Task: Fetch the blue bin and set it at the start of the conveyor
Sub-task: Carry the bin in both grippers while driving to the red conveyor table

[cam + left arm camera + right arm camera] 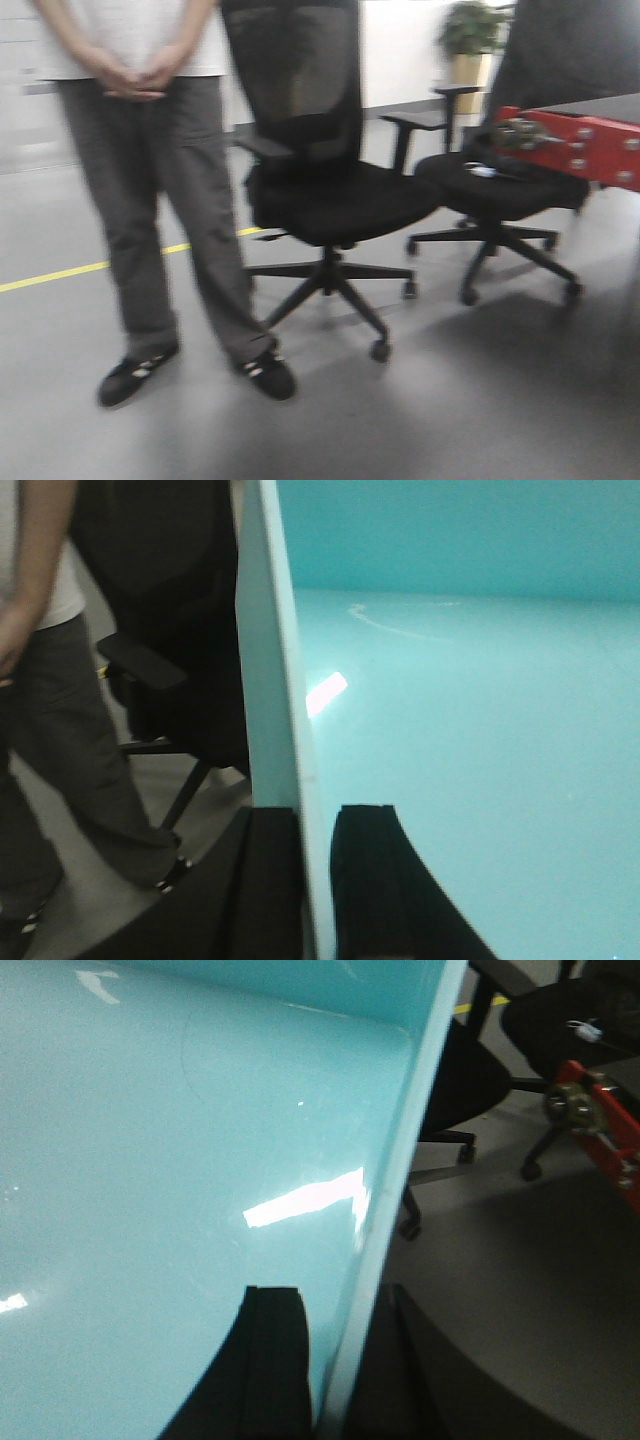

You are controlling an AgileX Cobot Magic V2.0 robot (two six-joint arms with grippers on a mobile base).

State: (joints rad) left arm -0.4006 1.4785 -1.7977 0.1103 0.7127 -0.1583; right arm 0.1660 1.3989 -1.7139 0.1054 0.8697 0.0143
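Note:
The blue bin [480, 730] fills both wrist views with its smooth turquoise inside. My left gripper [318, 815] is shut on the bin's left wall, one black finger [370, 880] inside and one outside. On the opposite wall my right gripper [335, 1290] is shut the same way, and the bin's [180, 1160] rim runs up between its fingers. The bin hangs above the grey floor. The conveyor start [585, 148] shows at the right edge of the front view as a red strip with a dark belt behind it, and its red end [605, 1135] appears past the bin's rim. Bin and grippers are out of the front view.
A person [150, 180] in grey trousers stands at the left. Two black office chairs [330, 190] [500, 190] stand on the floor between the person and the conveyor. A yellow line [60, 272] crosses the floor. A potted plant [470, 40] is at the back.

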